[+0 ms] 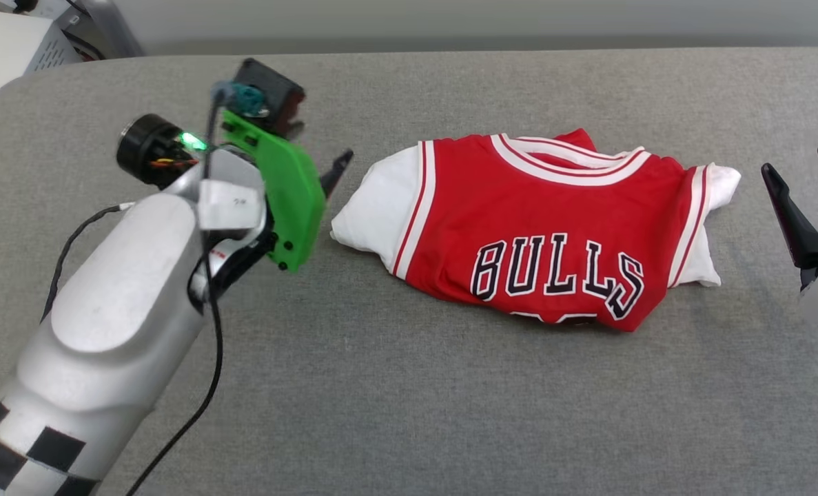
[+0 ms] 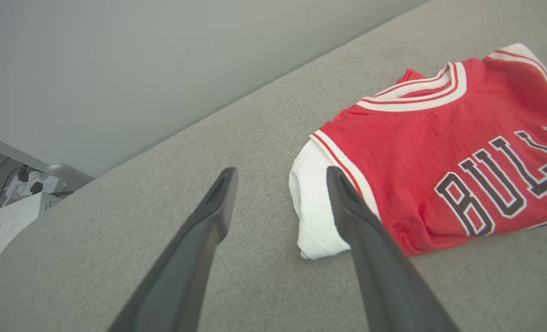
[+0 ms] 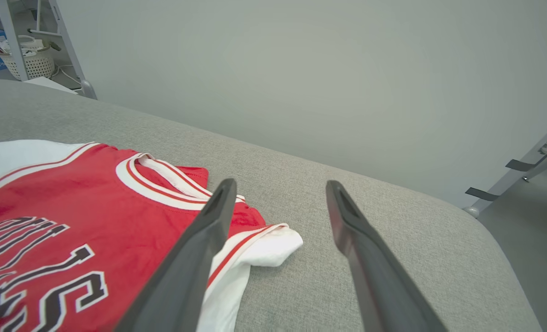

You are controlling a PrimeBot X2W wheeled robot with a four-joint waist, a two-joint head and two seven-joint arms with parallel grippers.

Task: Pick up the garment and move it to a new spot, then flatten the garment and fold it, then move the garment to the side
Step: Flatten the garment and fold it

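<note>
The garment (image 1: 533,234) lies folded on the grey cloth-covered table (image 1: 409,413), about midway across it and a little towards our right, with nothing holding it. Nearest to us in the head view is our left forearm (image 1: 105,310), pale with black checks near the bottom edge, and a black cable (image 1: 205,386) loops down beside it. Just past the wrist, a green plate (image 1: 284,200) sits on that arm. The garment's near edge is a fold, and only the top of the number shows there. Above the fold the black, white-outlined word BULLS (image 1: 557,272) runs across the red chest. A white sleeve sticks out on each side. The left gripper (image 2: 281,173) has its fingers spread wide and empty, just beside the left sleeve (image 2: 317,216); neither finger touches it. The right gripper (image 1: 796,162) is likewise spread and empty, near the right sleeve (image 1: 715,189) with a strip of bare table between them. Farther on, the striped neck trim (image 1: 564,162) faces the table's far edge. Beyond that edge stand a plain grey wall (image 3: 301,69), a white box (image 1: 2,41) at far left, and a white basket (image 3: 26,60) on the floor.
</note>
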